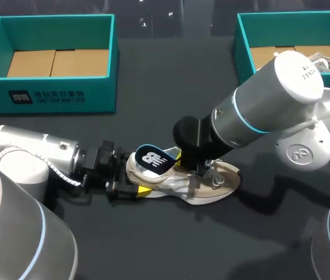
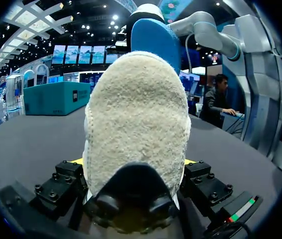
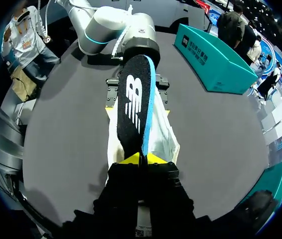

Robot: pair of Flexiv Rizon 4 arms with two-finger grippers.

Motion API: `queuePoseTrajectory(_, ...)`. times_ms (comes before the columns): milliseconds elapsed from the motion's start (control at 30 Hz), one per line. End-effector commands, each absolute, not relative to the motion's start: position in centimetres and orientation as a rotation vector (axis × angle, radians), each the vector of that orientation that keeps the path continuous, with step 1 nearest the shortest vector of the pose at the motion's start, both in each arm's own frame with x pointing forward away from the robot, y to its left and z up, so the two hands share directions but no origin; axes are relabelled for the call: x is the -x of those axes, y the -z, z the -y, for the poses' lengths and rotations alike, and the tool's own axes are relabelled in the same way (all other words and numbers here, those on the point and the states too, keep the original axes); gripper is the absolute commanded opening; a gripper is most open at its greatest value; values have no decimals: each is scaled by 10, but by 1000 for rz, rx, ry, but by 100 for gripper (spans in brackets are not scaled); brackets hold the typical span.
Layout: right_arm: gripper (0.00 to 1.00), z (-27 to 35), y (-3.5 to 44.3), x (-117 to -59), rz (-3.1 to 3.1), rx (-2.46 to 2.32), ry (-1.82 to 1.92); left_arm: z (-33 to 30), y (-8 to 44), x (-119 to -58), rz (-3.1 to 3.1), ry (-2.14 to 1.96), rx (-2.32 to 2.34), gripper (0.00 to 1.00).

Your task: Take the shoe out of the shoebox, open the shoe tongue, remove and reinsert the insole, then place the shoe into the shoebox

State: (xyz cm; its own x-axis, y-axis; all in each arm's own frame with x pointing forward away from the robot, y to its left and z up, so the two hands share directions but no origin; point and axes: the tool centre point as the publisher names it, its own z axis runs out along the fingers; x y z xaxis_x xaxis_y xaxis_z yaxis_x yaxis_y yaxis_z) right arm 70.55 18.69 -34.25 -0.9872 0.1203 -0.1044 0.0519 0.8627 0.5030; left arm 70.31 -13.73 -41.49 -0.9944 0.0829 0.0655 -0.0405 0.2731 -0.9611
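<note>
The shoe (image 1: 203, 185) stands upright on its sole near the middle of the counter (image 1: 171, 87), heel toward nine o'clock and toe toward three. It is out of both boxes: the teal shoebox (image 1: 54, 96) stands at ten o'clock and the second shoebox (image 1: 244, 49) at two o'clock. The left pincer (image 1: 131, 185) is closed on the shoe at its heel, a finger on each side. The right pincer (image 3: 142, 158) pinches one end of the insole (image 3: 133, 104), whose far end rises above the heel while its middle hangs over the shoe's opening.

The risks appear to lie mostly in that thin, edge-on pinch. The insole is flexible and held only at one end, so it could fold or slip out if it is pushed or pulled at a slant. If its free end catches on the collar or the tongue, it may buckle rather than slide flat. The heel hold also looks shallow, so a hard tug from three o'clock could twist the shoe or drag it loose. The two arms work close together and could knock each other.
</note>
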Motion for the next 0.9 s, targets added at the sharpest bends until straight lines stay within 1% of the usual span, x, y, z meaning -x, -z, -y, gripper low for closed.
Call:
queuePoseTrajectory(33,0,-194,338,-706,-2902,-108,-764,137,417,-704,2423,-1834,41,0)
queuePoseTrajectory(767,0,-229,331,-702,-3038,95,-735,137,417,-704,2423,-1834,41,0)
queuePoseTrajectory(833,5,-229,329,-703,-3050,84,-736,137,417,-704,2423,-1834,41,0)
queuePoseTrajectory(900,6,-230,327,-703,-3058,77,-752,137,417,-704,2423,-1834,41,0)
